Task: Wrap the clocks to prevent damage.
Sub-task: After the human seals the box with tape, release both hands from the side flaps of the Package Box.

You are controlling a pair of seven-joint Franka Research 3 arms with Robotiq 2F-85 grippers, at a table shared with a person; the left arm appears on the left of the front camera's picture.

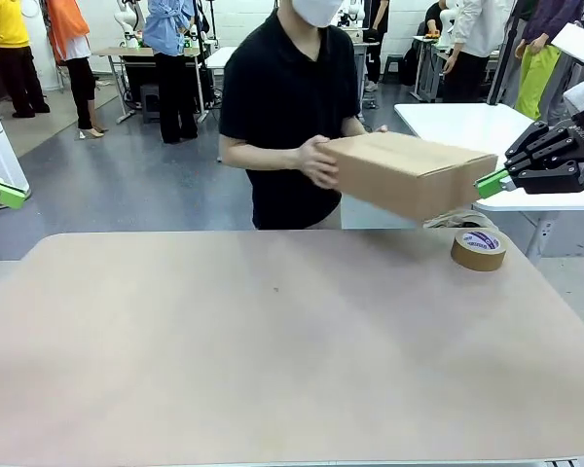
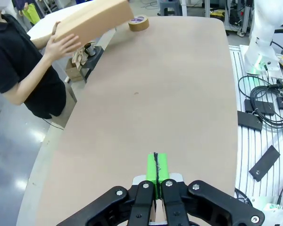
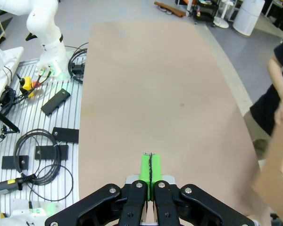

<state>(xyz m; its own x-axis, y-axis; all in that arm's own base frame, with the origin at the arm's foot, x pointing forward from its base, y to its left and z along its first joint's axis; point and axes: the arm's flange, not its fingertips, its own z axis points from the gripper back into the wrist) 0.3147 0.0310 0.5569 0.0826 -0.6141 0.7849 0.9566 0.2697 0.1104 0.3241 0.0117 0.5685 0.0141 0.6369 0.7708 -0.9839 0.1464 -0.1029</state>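
Person bringing a cardboard box (image 1: 409,173) in over the far right of the table (image 1: 273,331); both arms parked at the sides, holding nothing.

The person's hand (image 1: 318,161) grips the box's near end, and the box is tilted and off the tabletop, above the far edge. No clocks visible, box contents can't be seen. A roll of brown tape (image 1: 478,249) lies flat on the table just below the box's right end. Left gripper (image 2: 157,165) hangs over the near-left table end, green pads pressed together, nothing between them. Right gripper (image 3: 151,167) is the same: pads flat against each other, empty; from the front its green tip (image 1: 491,181) sits just beside the box's right end, can't tell if touching.
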